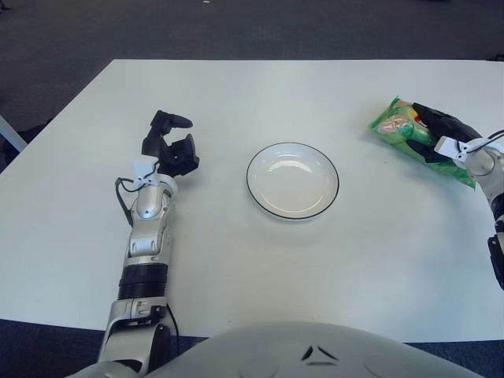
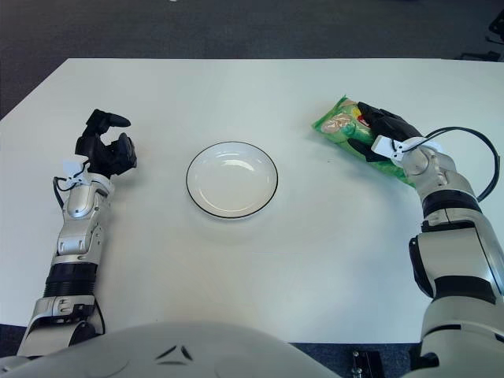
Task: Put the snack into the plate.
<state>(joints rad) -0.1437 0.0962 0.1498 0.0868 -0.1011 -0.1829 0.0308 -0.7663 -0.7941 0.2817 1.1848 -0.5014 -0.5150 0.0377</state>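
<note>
My right hand (image 2: 386,126) lies over the green snack (image 2: 350,134) at the far right of the table (image 1: 236,94), fingers around the packet, which is not yet lifted; a firm hold cannot be told. The plate (image 1: 292,180) sits empty in the middle, well apart to the left, so the carry and drop remain. Nothing lies between them. My left hand (image 1: 169,146) shows left of the plate, curled and holding nothing.

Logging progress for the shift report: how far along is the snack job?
Early. Done: the right hand has reached the green snack, its dark fingers lying over the packet on the table. In hand: closing that grasp; a firm hold cannot be told. Left: lifting the snack and moving it left into the plate, which holds nothing. The left hand shows idle left of the plate.
</note>
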